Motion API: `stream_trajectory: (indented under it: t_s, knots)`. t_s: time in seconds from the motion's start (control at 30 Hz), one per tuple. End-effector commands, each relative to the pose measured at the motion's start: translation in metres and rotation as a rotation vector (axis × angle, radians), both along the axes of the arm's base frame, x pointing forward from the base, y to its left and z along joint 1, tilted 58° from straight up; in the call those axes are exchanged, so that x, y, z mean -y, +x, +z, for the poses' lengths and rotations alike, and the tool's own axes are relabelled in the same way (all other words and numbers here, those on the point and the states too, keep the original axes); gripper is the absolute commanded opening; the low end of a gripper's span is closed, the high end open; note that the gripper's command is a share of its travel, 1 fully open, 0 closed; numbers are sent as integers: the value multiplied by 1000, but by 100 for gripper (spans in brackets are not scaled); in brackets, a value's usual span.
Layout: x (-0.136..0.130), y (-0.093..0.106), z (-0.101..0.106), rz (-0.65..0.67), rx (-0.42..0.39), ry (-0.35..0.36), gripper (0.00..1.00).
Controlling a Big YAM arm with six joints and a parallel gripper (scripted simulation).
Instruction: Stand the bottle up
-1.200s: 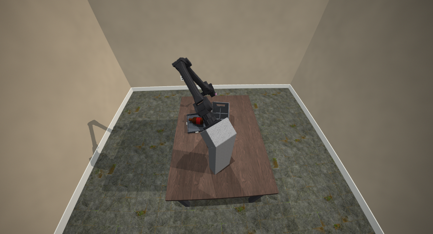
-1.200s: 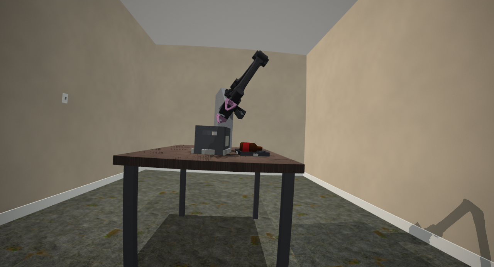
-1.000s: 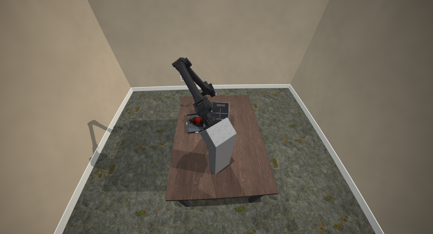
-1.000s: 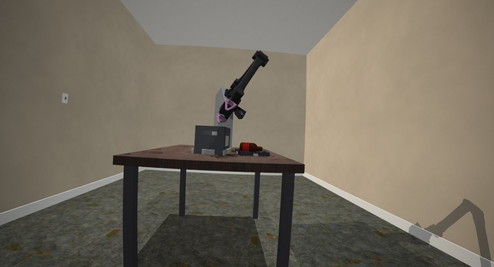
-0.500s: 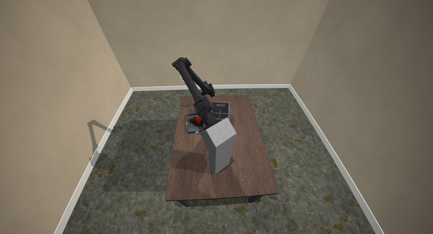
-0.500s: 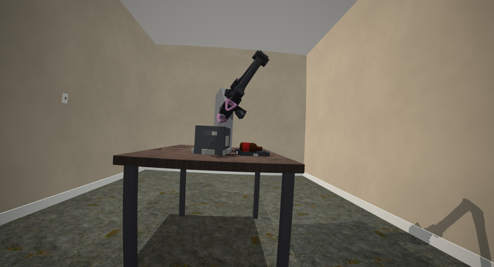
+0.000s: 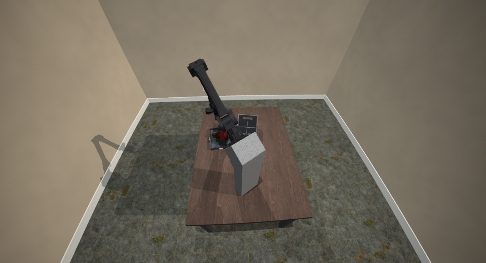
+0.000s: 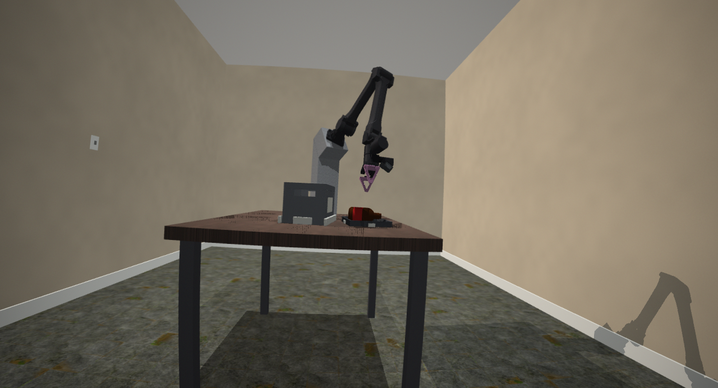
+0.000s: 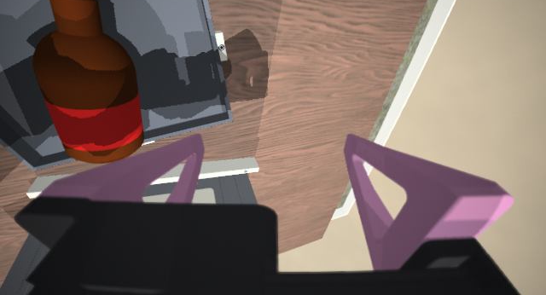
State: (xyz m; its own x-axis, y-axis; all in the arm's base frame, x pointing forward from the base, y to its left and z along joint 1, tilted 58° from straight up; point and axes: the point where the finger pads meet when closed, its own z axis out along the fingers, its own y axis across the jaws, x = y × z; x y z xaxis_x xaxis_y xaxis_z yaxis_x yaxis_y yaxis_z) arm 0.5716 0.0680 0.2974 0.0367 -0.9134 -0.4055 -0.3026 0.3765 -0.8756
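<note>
The brown bottle [image 7: 222, 135] [image 8: 357, 213] [image 9: 91, 116] with a red label lies on its side on the dark tray [image 7: 214, 145] [image 8: 356, 223] [image 9: 188, 14]. Its neck points left in the top view, right in the exterior view, and to the top edge in the wrist view, where its mouth is cut off. My gripper [image 8: 368, 186] [image 9: 274, 141] is open and empty, above the level of the bottle. In the wrist view the bottle lies left of the space between the pink fingers, and its base is near the left finger. In the top view the arm hides the gripper.
The grey crate [image 7: 242, 122] [image 8: 307, 207] [image 9: 235, 190] stands beside the tray, on the side of the bottle's base. It is taller than the tray and shows dividers inside. The grey pedestal [image 7: 250, 173] [image 8: 326, 167] carries the arm on the wooden table [image 7: 278, 193] [image 8: 301, 239] [image 9: 320, 73].
</note>
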Motion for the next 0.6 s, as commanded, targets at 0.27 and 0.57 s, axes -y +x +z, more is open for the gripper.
stream_trajectory:
  t_s: [0.27, 0.57]
  knots:
    - [-88, -100, -45, 109, -356, 239, 100]
    - [-88, -92, -50, 102, -358, 238, 100]
